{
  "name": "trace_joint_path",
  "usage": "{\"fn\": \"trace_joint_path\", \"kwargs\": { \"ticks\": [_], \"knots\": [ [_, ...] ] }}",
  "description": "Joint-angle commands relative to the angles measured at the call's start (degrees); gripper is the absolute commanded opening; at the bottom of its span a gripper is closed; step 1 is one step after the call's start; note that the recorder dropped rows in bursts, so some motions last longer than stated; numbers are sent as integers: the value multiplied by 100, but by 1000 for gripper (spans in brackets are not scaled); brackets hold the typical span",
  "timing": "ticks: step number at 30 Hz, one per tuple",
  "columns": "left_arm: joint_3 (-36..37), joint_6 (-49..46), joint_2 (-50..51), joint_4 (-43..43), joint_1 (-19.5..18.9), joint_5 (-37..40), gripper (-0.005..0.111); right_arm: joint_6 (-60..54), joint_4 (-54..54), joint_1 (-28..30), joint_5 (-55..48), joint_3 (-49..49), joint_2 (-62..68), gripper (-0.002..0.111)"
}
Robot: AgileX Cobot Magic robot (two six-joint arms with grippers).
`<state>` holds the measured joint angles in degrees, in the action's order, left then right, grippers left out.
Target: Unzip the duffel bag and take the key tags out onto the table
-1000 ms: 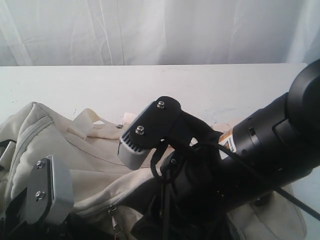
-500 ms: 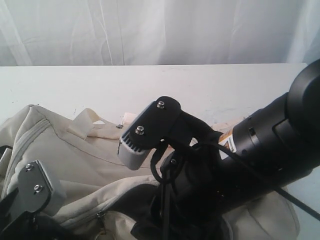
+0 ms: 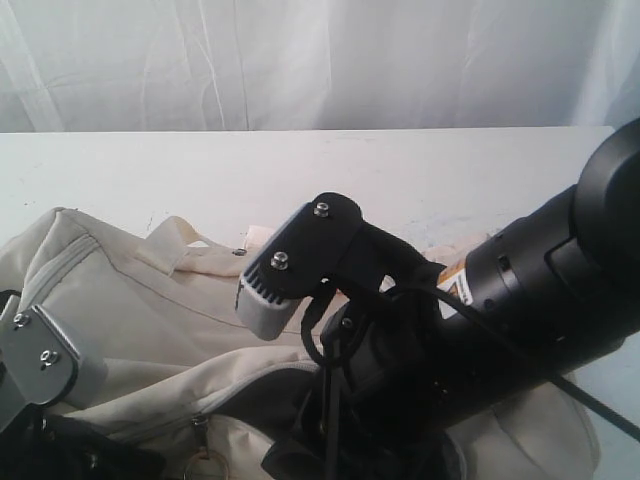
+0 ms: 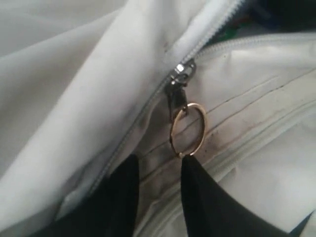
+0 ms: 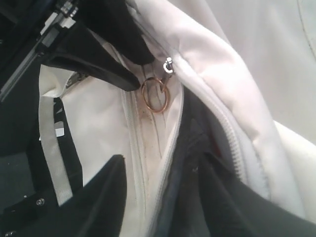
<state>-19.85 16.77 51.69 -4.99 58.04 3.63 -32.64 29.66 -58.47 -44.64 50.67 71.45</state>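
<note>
My left gripper [image 4: 160, 162] hovers with its jaws apart at the brass ring pull [image 4: 188, 129] hanging from the grey metal zipper slider [image 4: 180, 74] of the large cream-white fabric duffel bag [image 3: 130, 300]. The ring's lower end touches one black fingertip but is not pinched. My right gripper [image 5: 162, 163] straddles the bag's opened lip, one finger on the pale outer panel and the other against the dark grey lining [image 5: 197, 143]; I cannot tell whether it is clamping the fabric. By my judgement the job is partly done: the zipper gapes on one side of the slider and is meshed on the other, and nothing lies on the wide plain white table [image 3: 300, 170] beyond the bag. What may be the small coloured plastic key tags [image 4: 232, 30] shows only as a green fleck inside the gap, and only in the left wrist view. The right wrist and exterior views both show the lining, while the exterior view shows the bag slumped at the table's near side, its opening largely hidden behind my right arm.
</note>
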Motion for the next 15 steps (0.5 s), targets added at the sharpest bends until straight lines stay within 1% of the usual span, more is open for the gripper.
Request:
{"fn": "trace_joint_path", "kwargs": {
  "ticks": [1, 6, 11, 15],
  "knots": [
    [22, 125, -30, 118, 107, -46, 36, -55, 10, 29, 10, -10, 6, 44],
    [22, -76, -30, 166, 107, 15, 36, -55, 10, 29, 10, -10, 6, 44],
    [22, -400, -30, 166, 107, 281, 36, -55, 10, 29, 10, -10, 6, 44],
    [22, -971, -30, 190, 107, 707, 36, -55, 10, 29, 10, -10, 6, 44]
  ]
}}
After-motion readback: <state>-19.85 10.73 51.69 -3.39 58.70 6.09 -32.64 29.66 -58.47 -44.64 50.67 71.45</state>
